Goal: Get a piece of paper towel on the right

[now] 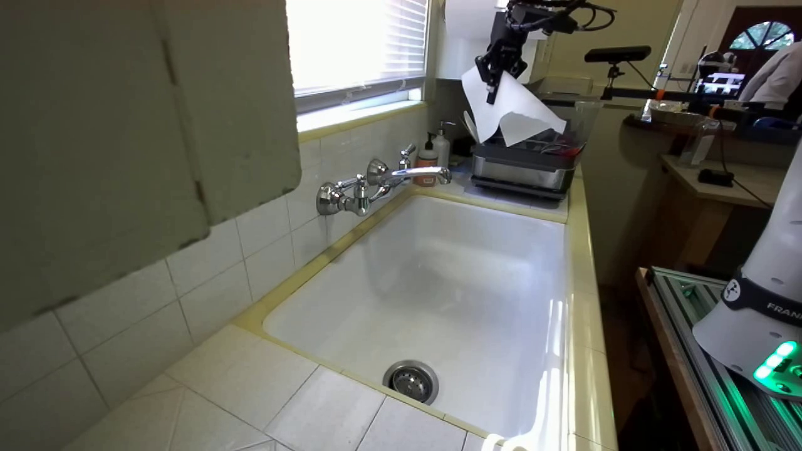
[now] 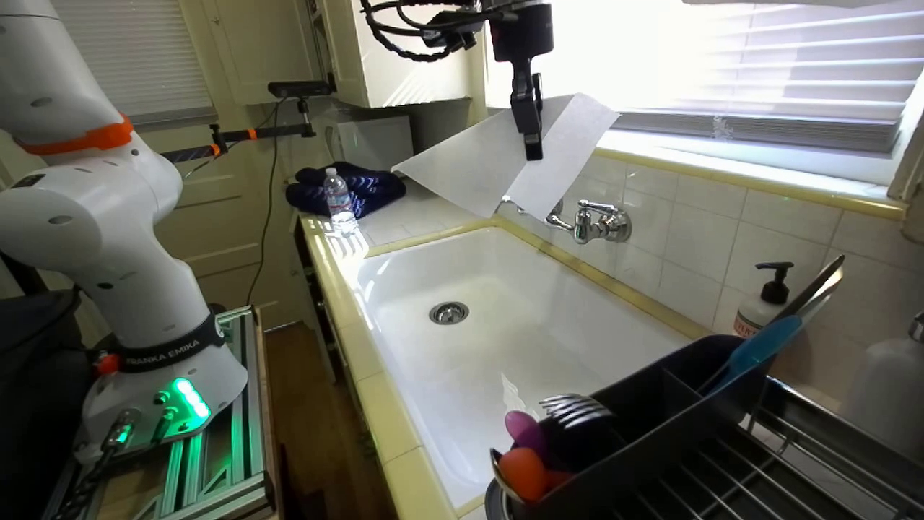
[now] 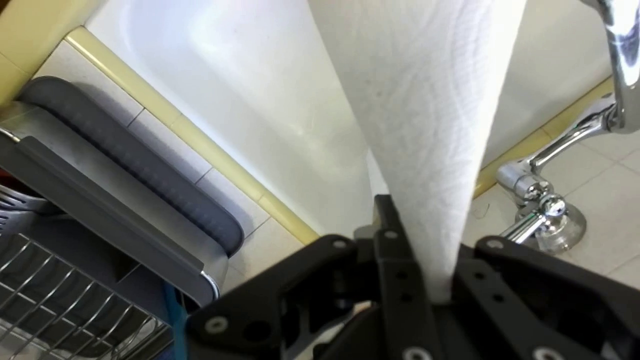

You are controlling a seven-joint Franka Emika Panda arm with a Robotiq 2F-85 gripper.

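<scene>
Pinching the paper towel (image 2: 468, 165), cropped in the wrist view: the hand (image 2: 535, 139).

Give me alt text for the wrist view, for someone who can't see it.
A black gripper at the bottom pinches a piece of white paper towel, which widens toward the top, with a white sink behind it. A gray dish rack fills the lower left; a chrome faucet shows at right.

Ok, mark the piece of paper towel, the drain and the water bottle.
Piece of paper towel (image 2: 476, 162): in an exterior view, on its broader flap.
Drain (image 1: 411, 381): in an exterior view, on its middle.
Water bottle (image 2: 339, 198): in an exterior view, on its label.
</scene>
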